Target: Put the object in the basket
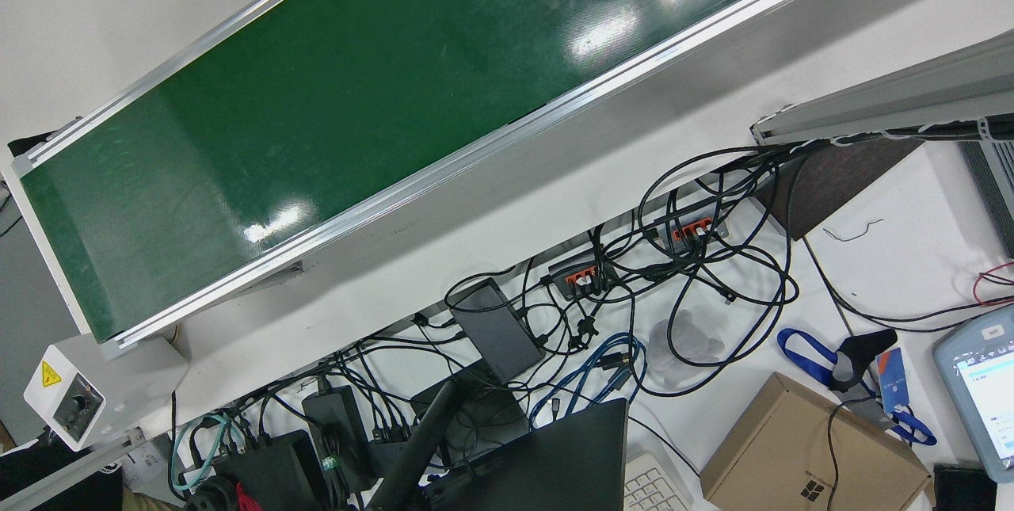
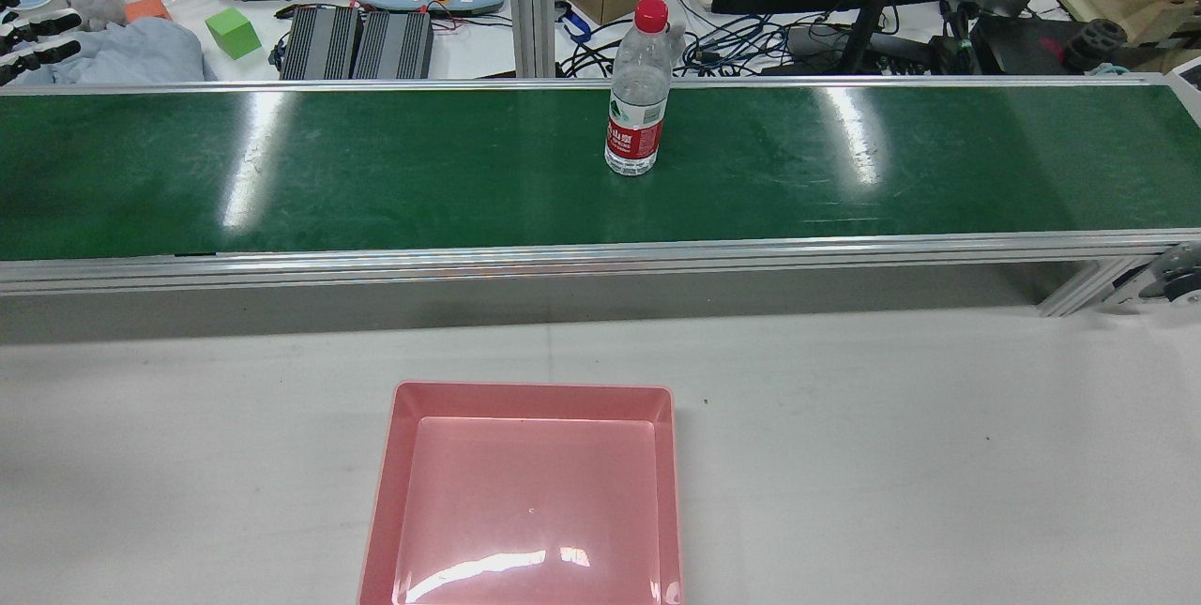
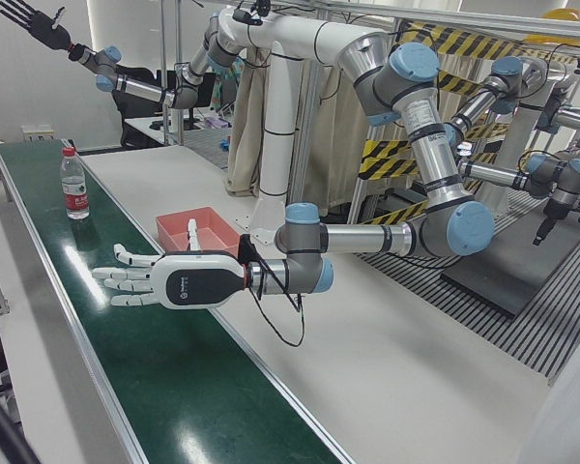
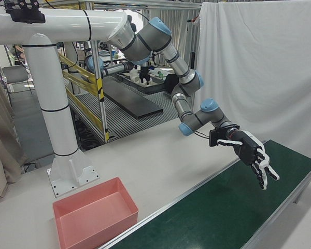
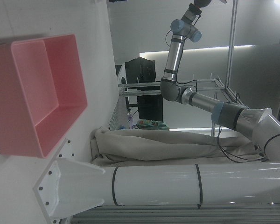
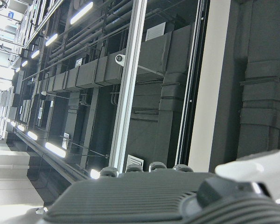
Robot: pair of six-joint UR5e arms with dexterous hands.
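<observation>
Quick status from my end of the teleop. The clear plastic water bottle with the red cap and red label (image 2: 638,89) is standing upright on the green conveyor belt (image 2: 375,173), across the white table from the shallow pink plastic basket (image 2: 668,492) and roughly level with the basket's far right corner in the rear view. Nothing is touching it yet, and the basket is empty.

The white left hand (image 3: 159,278) is flat, palm sideways, with its fingers spread and nothing in it. It hovers over the belt on the far side of the basket, off to the robot's left of it. I'm parking it low over the belt so that, if the belt carries the bottle that way, it comes to the hand and I don't have to chase it. I can't tell from these shots whether the belt is running. It may turn out I have to slide the hand back along the belt instead.

The black right hand (image 3: 34,21) is up high, well away from the basket. Its fingers are splayed and it's empty too. Its own camera sees only ceiling. I'm keeping it up there so it stays clear of the lane between the belt and the basket.

Since the bottle is tall and light, I reckon I'll want to wrap around the label area, not bump the cap.
</observation>
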